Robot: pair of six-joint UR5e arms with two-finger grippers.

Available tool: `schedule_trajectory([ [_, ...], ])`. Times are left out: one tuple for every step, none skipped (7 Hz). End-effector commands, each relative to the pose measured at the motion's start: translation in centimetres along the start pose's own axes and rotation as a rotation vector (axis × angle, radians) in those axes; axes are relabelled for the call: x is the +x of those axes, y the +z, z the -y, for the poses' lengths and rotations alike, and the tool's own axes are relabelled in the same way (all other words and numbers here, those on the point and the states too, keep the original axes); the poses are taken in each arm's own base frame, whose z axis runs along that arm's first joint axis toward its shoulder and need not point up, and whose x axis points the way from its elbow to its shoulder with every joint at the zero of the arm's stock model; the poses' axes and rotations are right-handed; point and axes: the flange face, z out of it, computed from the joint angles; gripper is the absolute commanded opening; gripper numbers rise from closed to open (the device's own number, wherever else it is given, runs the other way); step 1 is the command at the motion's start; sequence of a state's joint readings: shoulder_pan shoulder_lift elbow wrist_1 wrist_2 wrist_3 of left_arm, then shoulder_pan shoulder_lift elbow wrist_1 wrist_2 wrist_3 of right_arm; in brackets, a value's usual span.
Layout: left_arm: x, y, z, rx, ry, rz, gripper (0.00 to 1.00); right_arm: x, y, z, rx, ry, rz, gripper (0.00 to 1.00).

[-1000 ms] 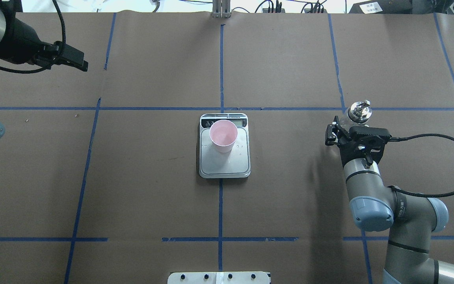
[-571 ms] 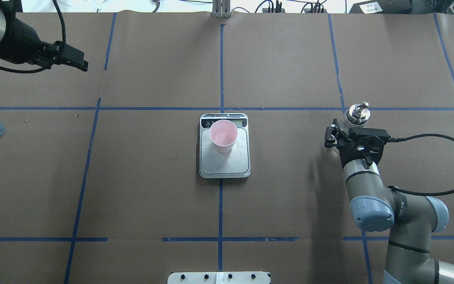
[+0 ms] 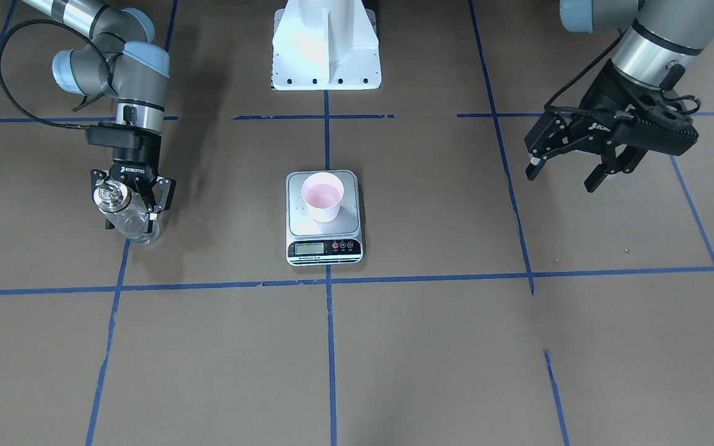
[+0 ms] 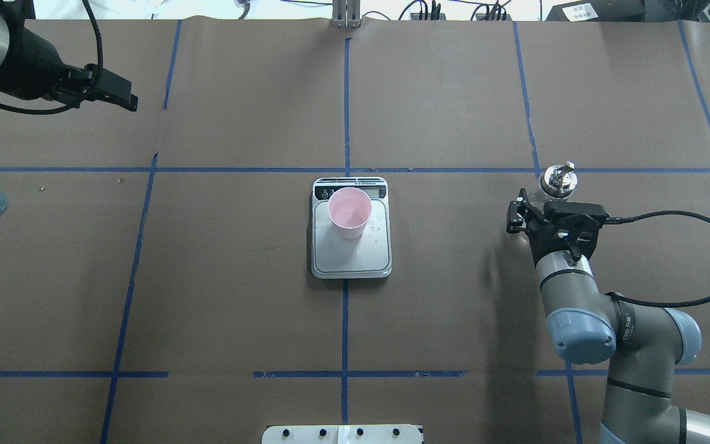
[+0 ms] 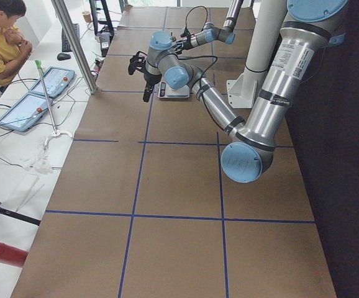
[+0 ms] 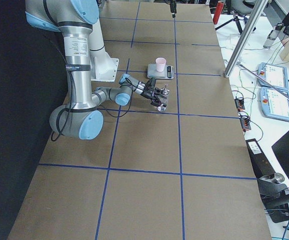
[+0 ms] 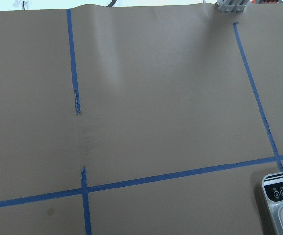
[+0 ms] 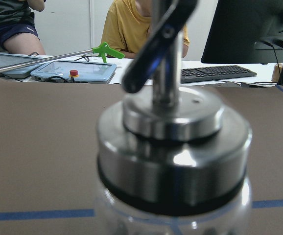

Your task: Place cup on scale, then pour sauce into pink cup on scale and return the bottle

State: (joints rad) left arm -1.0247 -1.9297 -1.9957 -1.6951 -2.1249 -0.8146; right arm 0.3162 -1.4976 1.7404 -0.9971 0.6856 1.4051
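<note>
The pink cup (image 3: 323,197) stands upright on the silver scale (image 3: 325,248) at the table's middle; both also show in the overhead view, the cup (image 4: 349,213) on the scale (image 4: 355,262). My right gripper (image 3: 132,217) is shut on the clear glass bottle (image 3: 131,222) with its silver spout cap (image 4: 559,179), upright, low at the table, far to the scale's right. The cap fills the right wrist view (image 8: 173,147). My left gripper (image 3: 563,178) is open and empty, raised above the table's left side. I cannot tell whether there is liquid in the cup.
The white robot base plate (image 3: 326,49) sits at the robot's edge. Blue tape lines (image 4: 346,111) grid the brown table cover. A few small specks lie on the table, off the scale. An operator (image 5: 2,31) and tablets (image 5: 40,93) are beyond the far edge.
My right gripper has lowered the bottle a little; its cap looks smaller and lower in the overhead view. The left arm, cup and scale have not moved.
</note>
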Motion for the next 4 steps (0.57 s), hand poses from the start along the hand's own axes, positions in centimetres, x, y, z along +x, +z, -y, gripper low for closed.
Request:
schedule_trajectory([
  [0.04,-0.06,-0.01,0.001,0.001,-0.001,1.0,-0.18,-0.22,-0.23,-0.004,-0.002,0.005,0.0],
  [0.04,-0.07,-0.01,0.001,0.001,-0.001,1.0,-0.18,-0.22,-0.23,-0.004,-0.002,0.005,0.0],
  [0.05,-0.07,-0.02,0.0,0.001,-0.002,1.0,-0.2,-0.22,-0.35,-0.016,-0.002,0.007,0.0],
  [-0.03,-0.03,-0.05,0.0,0.0,0.0,1.0,-0.2,-0.22,-0.35,-0.016,-0.002,0.007,0.0],
])
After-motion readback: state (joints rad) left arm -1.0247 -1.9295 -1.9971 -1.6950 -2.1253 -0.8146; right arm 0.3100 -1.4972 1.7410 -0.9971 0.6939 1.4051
